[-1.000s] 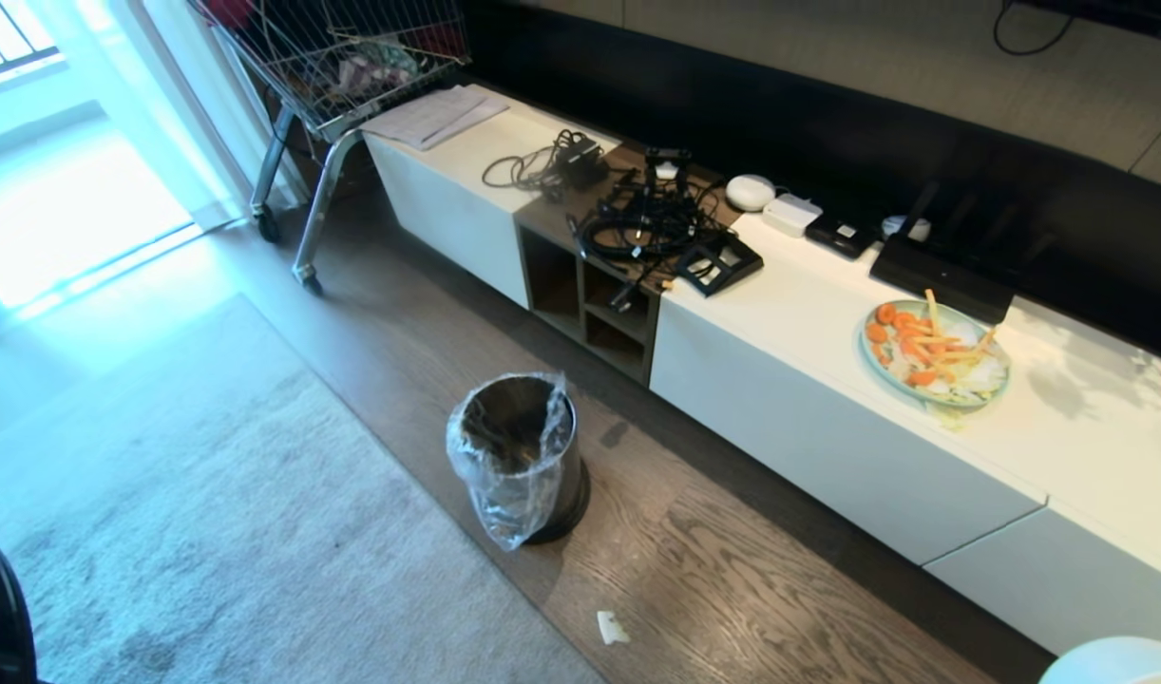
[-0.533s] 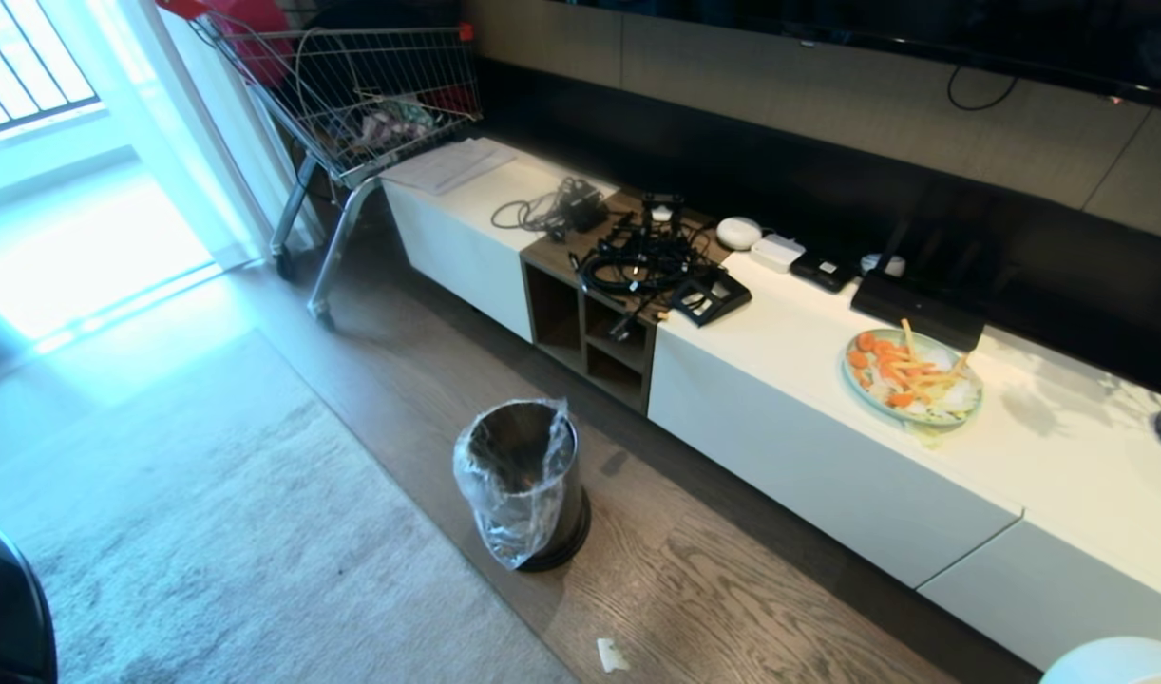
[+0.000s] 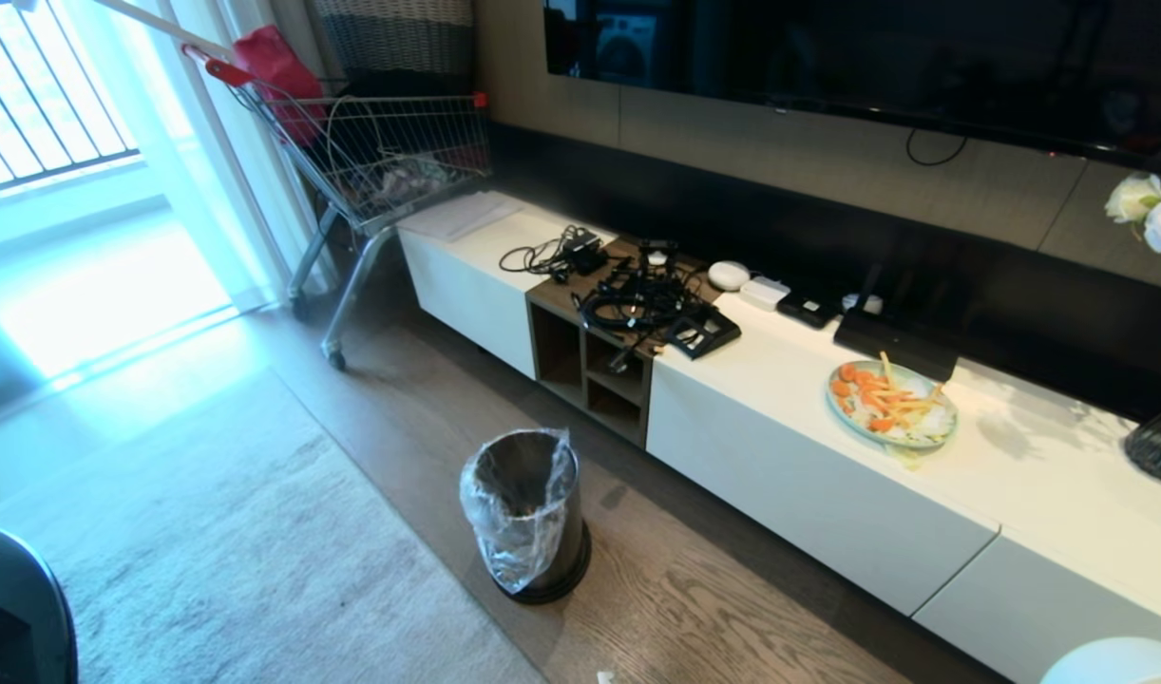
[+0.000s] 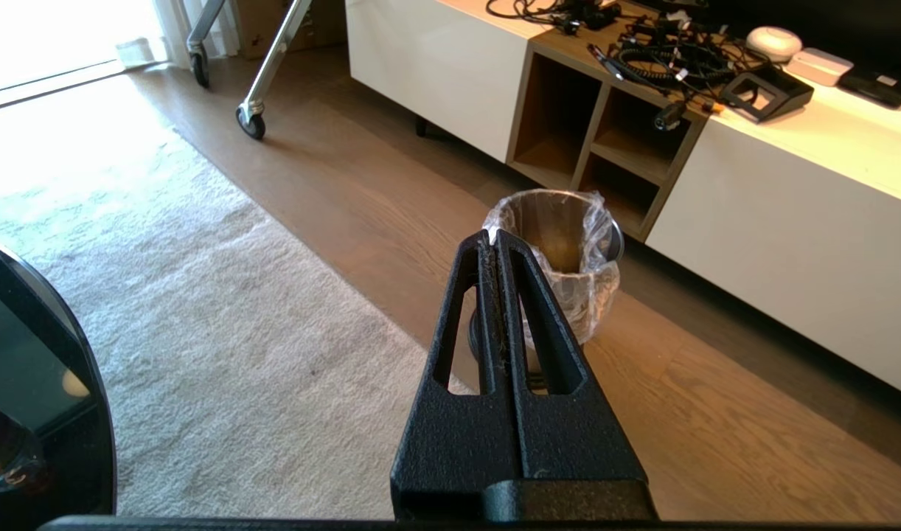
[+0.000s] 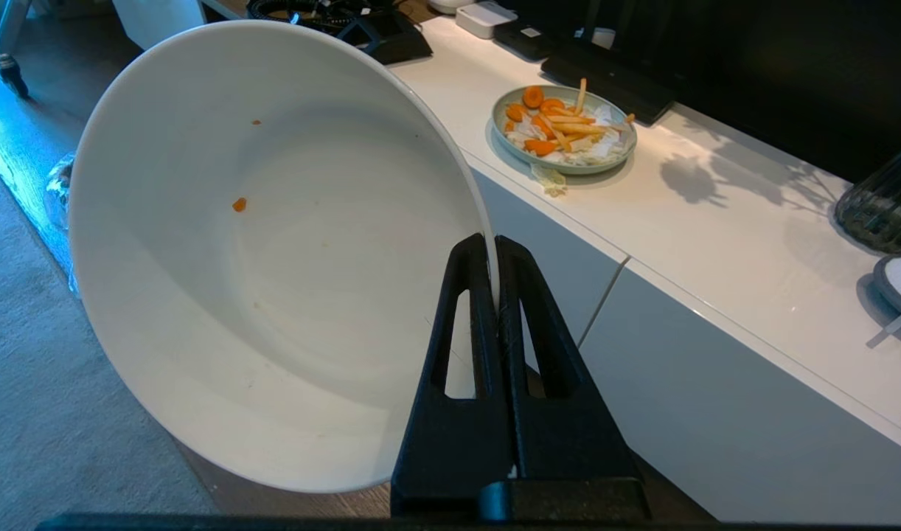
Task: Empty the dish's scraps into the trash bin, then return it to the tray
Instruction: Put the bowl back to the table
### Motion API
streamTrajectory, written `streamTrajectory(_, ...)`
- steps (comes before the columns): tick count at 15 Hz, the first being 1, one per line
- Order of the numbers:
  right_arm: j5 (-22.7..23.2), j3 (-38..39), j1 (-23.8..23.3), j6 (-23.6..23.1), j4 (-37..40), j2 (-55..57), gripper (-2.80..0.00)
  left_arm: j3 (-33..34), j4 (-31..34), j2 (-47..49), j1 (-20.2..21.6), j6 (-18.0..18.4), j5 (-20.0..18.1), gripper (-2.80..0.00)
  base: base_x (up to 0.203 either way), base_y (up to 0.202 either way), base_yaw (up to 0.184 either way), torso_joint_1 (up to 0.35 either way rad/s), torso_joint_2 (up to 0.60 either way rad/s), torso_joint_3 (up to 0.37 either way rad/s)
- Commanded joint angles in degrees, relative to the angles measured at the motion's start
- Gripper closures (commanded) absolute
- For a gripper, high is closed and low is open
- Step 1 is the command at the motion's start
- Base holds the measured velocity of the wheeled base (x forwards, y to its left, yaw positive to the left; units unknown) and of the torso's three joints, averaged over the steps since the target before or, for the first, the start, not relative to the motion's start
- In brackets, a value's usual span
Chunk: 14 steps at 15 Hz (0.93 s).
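Open wood floor lies between the rug [image 3: 210, 551] and the long white cabinet [image 3: 827, 503], where the trash bin [image 3: 528, 513] stands; the right gripper [image 5: 492, 254] clamps the dish [image 5: 273, 243] rim, the left gripper [image 4: 492, 237] shut, empty.

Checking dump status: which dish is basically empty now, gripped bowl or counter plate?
The white bowl in the right gripper: only tiny orange specks left. The blue-green plate is piled with food.

A glossy white ceramic bowl [image 5: 273, 251], a dark metal bin [image 3: 533, 508] lined with crinkled clear plastic, grained wood floor [image 3: 713, 608], glossy white bench [image 3: 799, 380].
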Motion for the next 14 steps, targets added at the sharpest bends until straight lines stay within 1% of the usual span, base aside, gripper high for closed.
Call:
streamTrajectory(1, 0.0, 0.0, 0.0, 0.0, 0.0, 0.1, 0.0, 0.0, -0.1, 0.0, 0.0, -0.1, 0.0, 0.0, 0.0, 0.0, 0.0, 0.006, 0.01, 0.092)
streamTrajectory(8, 0.0, 0.0, 0.0, 0.0, 0.0, 0.1, 0.0, 0.0, -0.1, 0.0, 0.0, -0.1, 0.0, 0.0, 0.0, 0.0, 0.0, 0.0, 0.0, 0.0)
streamTrajectory(11, 0.0, 0.0, 0.0, 0.0, 0.0, 0.1, 0.0, 0.0, 0.0, 0.0, 0.0, 0.0, 0.0, 0.0, 0.0, 0.0, 0.0, 0.0, 0.0, 0.072)
streamTrajectory(14, 0.0, 0.0, 0.0, 0.0, 0.0, 0.1, 0.0, 0.0, 0.0, 0.0, 0.0, 0.0, 0.0, 0.0, 0.0, 0.0, 0.0, 0.0, 0.0, 0.0)
